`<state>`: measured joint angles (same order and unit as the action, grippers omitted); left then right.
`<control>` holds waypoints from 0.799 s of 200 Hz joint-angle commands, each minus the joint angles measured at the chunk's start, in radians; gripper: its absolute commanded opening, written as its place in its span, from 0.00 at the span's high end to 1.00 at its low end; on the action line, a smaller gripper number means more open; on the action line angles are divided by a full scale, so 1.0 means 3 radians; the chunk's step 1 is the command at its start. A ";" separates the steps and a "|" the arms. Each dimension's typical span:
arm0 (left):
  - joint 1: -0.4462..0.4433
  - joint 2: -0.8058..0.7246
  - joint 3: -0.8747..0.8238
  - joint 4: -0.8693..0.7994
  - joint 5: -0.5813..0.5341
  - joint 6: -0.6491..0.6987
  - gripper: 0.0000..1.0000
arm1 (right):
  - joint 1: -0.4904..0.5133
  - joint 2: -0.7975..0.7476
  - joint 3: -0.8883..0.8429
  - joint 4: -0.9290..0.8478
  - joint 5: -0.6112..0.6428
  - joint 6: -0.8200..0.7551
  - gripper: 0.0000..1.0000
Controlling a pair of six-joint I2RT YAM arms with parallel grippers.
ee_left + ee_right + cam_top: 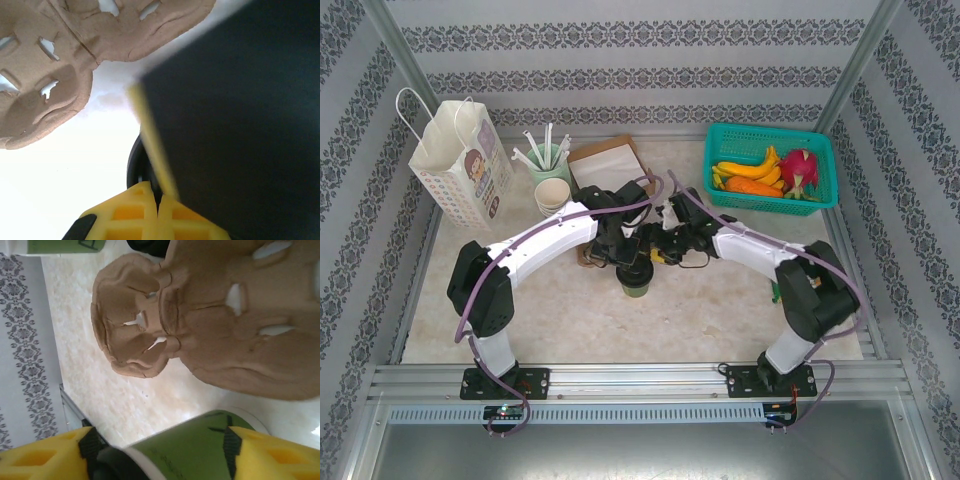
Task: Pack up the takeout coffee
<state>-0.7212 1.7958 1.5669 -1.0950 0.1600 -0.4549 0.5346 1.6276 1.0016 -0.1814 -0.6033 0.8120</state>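
White arms, black joints, purple cables

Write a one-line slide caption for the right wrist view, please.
Right gripper open around the olive-green takeout coffee, beside a brown pulp cup carrier on the table.

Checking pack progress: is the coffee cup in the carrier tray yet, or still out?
Out. The coffee cup sits between the right hand's fingers, beside the brown carrier tray, whose visible pockets are empty.
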 commanded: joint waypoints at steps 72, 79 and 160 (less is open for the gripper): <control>-0.0056 0.0165 0.0065 -0.0046 -0.0192 -0.0381 1.00 | -0.0154 -0.1278 -0.1088 0.0362 0.0539 -0.0324 0.02; -0.0056 0.0165 0.0067 -0.0030 -0.0182 -0.0415 1.00 | -0.0140 -0.1381 -0.1213 0.0428 0.0518 -0.0367 0.02; -0.0045 0.0146 0.0025 0.0099 -0.0099 -0.0579 1.00 | 0.0272 -0.1772 -0.1821 0.1184 0.0744 -0.0528 0.16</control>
<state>-0.7265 1.8057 1.5818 -1.0809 0.1379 -0.5957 0.5983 1.1103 0.4713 0.0731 -0.4152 0.6991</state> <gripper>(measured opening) 0.049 0.851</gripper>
